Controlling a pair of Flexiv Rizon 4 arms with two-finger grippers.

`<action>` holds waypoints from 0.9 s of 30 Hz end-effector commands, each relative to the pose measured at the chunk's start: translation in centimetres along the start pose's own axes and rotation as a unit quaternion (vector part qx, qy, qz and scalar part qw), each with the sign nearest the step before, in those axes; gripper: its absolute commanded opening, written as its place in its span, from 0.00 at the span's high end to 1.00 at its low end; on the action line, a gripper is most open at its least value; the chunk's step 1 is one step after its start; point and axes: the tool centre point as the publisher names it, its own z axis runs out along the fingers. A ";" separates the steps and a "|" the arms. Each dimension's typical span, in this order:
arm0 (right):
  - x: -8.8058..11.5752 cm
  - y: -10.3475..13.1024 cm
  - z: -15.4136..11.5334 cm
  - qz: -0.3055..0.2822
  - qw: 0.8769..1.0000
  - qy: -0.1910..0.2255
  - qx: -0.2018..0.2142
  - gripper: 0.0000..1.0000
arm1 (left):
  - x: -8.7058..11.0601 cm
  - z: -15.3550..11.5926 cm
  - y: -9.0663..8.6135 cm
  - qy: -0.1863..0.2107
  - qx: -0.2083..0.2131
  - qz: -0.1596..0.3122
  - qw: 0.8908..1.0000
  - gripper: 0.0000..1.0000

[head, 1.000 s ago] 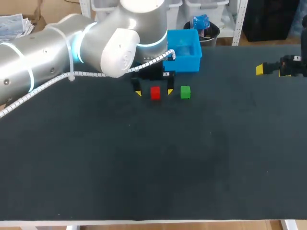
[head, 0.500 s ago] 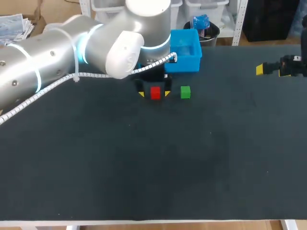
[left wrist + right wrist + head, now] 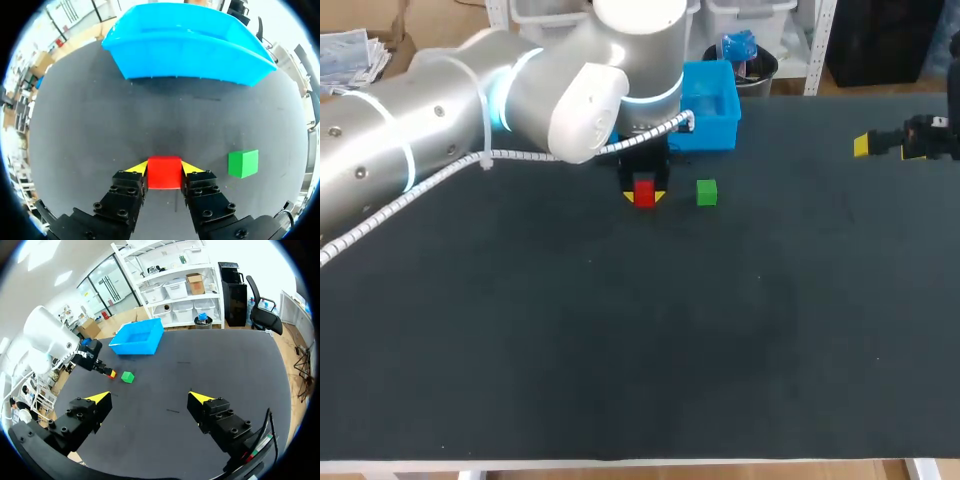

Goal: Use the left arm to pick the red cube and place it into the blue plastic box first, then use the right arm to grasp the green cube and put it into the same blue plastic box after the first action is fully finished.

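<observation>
Black cloth covers the table [image 3: 620, 350] from edge to edge, and everything of the task lies toward its far edge. Biggest on it is the left arm [image 3: 470, 110], a thick silver limb that comes in from the left side and bends down near the middle of the far edge. The blue plastic box [image 3: 712, 108] stands at that far edge, just past the arm's wrist, open side up; the left wrist view shows its near wall [image 3: 185, 55] ahead of the fingers, and what shows of its inside holds neither cube. The right arm barely enters at the right edge toward the far corner, well apart from the box and both cubes. The right gripper [image 3: 150, 397] hangs above bare cloth with its two yellow tips spread wide and nothing between them. The left gripper [image 3: 164, 170] is down at the cloth just in front of the box, fingers drawn in narrow so that one yellow tip presses each side of the red cube [image 3: 164, 173], which it clasps. The cube looks to be low on the cloth; whether it has left the surface cannot be told. The green cube [image 3: 243, 163] sits free on the table just beside the red one, on its right, untouched, and in front of the box.
</observation>
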 end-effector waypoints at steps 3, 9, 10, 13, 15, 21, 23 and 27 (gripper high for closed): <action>0.0 0.0 0.1 0.000 1.000 0.000 0.001 0.00 | -0.4 -2.3 0.2 -0.011 0.001 0.001 1.000 1.00; 0.0 0.0 0.1 0.000 1.000 0.000 0.001 0.00 | -1.9 -6.3 0.4 -0.041 0.014 0.010 0.999 1.00; 0.0 0.0 0.1 0.000 1.000 0.000 0.001 0.00 | -2.2 -7.1 0.4 -0.044 0.018 0.012 0.999 1.00; 0.0 0.0 0.1 0.000 1.000 0.000 0.001 0.00 | -2.9 -8.9 0.5 -0.057 0.025 0.022 0.998 1.00; 0.0 0.0 0.1 0.000 1.000 0.000 0.001 0.00 | -3.4 -10.6 0.6 -0.071 0.031 0.035 0.996 1.00; 0.0 0.0 0.1 0.000 1.000 0.000 0.001 0.00 | -4.6 -13.7 1.2 -0.128 0.072 0.088 0.985 1.00; 0.0 0.0 0.1 0.000 1.000 0.000 0.001 0.00 | -4.9 -14.2 1.4 -0.146 0.083 0.109 0.980 1.00; 0.0 0.0 0.1 0.000 1.000 0.000 0.001 0.00 | -5.5 -15.0 2.2 -0.187 0.111 0.164 0.962 1.00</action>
